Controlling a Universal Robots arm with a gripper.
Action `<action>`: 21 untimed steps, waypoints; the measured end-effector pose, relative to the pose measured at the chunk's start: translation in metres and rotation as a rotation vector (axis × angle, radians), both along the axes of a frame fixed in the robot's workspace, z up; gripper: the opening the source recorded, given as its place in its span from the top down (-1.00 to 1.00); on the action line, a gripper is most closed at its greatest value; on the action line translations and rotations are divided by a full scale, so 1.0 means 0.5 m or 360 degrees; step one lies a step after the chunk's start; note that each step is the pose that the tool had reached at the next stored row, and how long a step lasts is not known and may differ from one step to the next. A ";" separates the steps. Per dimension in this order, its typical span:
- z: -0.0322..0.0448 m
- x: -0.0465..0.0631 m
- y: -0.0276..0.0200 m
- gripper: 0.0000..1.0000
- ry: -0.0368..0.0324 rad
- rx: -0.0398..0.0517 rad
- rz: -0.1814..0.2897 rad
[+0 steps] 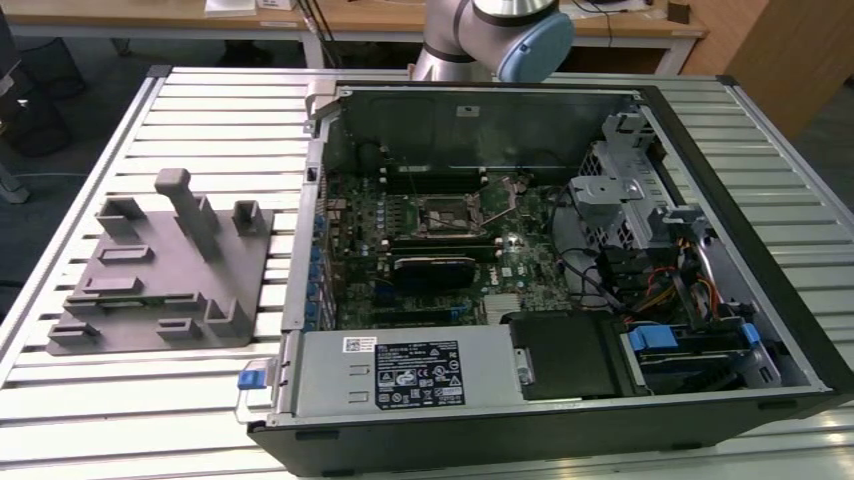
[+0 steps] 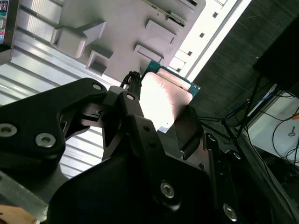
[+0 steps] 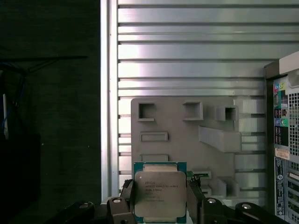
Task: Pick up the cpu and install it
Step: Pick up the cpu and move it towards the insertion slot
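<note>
First wrist view shows you the cpu [image 3: 160, 191], a small flat square chip with a silvery-grey metal top and a green rim, held in the black gripper [image 3: 161, 205]. The two fingers [image 3: 127, 195] are closed against opposite edges of the chip, pinching it, with the metal top facing the camera. In this view the chip appears in front of one end of the grey plastic tray [image 3: 177, 126] with upright blocks and rectangular recesses. The tray lies on the slatted silver metal table [image 3: 187, 60], with the open black computer case [image 3: 285, 140] beside it. Second wrist view shows you the same grip from the side: the cpu [image 2: 163, 100] sits between the fingers of the gripper [image 2: 161, 108], lifted clear of the tray [image 2: 117, 23] and the table [image 2: 28, 70]. Exterior view shows you the tray [image 1: 147, 300] at its left on the table [image 1: 200, 110], just beside the computer case [image 1: 747, 200]. Inside the case, the black square socket frame [image 1: 447, 212] with a metal lever sits near the middle of the green motherboard [image 1: 527, 265]. The grey and blue arm [image 1: 481, 40] stands beyond the far side of the case.
</note>
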State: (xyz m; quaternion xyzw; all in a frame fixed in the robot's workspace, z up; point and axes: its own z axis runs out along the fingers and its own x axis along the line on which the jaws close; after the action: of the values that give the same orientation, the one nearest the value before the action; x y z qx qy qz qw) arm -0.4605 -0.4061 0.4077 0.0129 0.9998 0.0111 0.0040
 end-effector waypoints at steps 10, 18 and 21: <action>0.000 0.009 0.0000 -0.07 0.0000 0.0001 0.0000; 0.000 0.025 0.0000 -0.07 0.0000 0.0001 0.0000; 0.000 0.031 0.0000 -0.07 0.0000 0.0001 0.0000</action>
State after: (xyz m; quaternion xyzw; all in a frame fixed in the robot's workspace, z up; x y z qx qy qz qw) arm -0.4449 -0.4061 0.4079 0.0129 0.9998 0.0113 0.0039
